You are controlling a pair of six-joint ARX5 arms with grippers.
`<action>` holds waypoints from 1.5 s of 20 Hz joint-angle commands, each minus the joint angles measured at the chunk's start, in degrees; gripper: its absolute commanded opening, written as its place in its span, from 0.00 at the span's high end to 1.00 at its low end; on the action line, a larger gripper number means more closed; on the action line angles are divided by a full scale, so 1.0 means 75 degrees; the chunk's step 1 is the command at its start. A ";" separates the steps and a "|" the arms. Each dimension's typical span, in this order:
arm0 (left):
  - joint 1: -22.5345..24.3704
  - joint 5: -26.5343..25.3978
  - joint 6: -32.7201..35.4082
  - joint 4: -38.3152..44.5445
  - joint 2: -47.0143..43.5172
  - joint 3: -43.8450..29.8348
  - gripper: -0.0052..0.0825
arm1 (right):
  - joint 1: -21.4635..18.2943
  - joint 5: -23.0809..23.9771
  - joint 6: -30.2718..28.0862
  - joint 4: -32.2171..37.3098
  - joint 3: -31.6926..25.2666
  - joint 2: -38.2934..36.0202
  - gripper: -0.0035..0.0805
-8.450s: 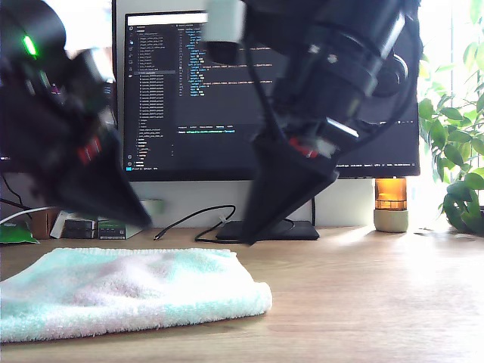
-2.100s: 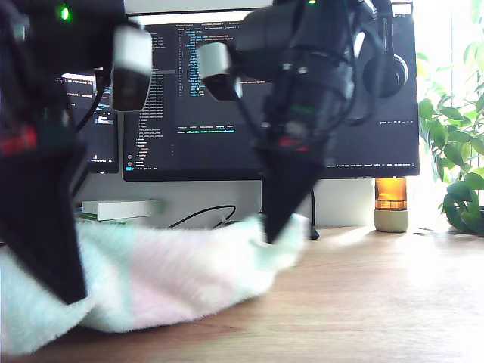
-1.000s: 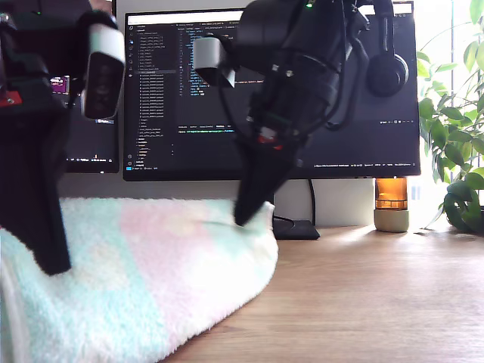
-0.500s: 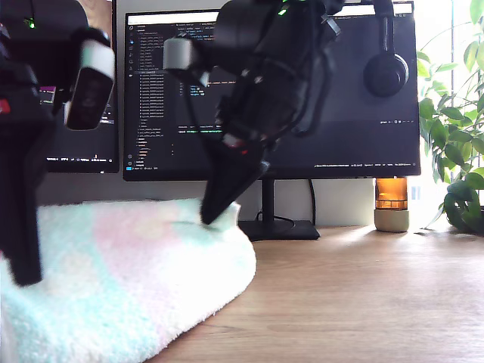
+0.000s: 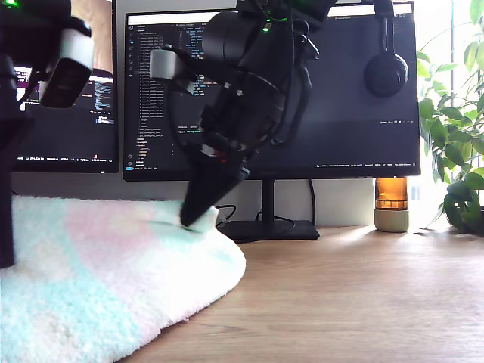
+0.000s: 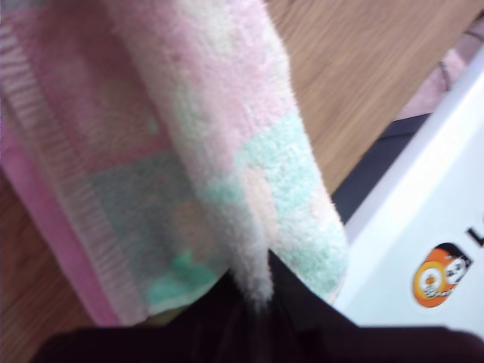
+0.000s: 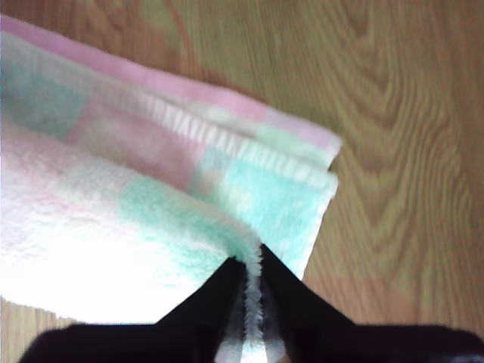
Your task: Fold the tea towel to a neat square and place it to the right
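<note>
The arm (image 5: 242, 113) in the middle of the exterior view has swung further toward that view's left, dragging the lifted edge of the tea towel (image 5: 113, 280) with it. The towel's bulk rests on the tabletop (image 5: 363, 302) at that view's left. My first hand (image 6: 253, 291) and my second hand (image 7: 249, 265) are each pinched tight on towel edge. I judge this is so both corners travel together and the fold lands square.

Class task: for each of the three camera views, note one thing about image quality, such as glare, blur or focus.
Exterior view: daylight blows out the window behind the plant. First wrist view: the tea towel pinched in my first gripper looks soft and blurred. Second wrist view: my second gripper is a dark silhouette, while the wooden table shows clear grain.
</note>
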 commanded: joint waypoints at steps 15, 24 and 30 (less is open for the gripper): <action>0.0297 -0.0653 -0.0061 -0.0064 -0.0012 -0.0006 0.97 | 0.0434 -0.0082 0.0239 0.1425 0.0061 0.0621 0.97; 0.0297 -0.0965 -0.0085 -0.0076 -0.0012 -0.0006 0.97 | 0.0688 -0.0085 0.0425 0.1976 0.0061 0.1084 0.97; 0.0297 -0.1072 -0.0061 -0.0195 -0.0009 -0.0006 0.75 | 0.0769 -0.0035 0.0431 0.2212 0.0061 0.1349 0.97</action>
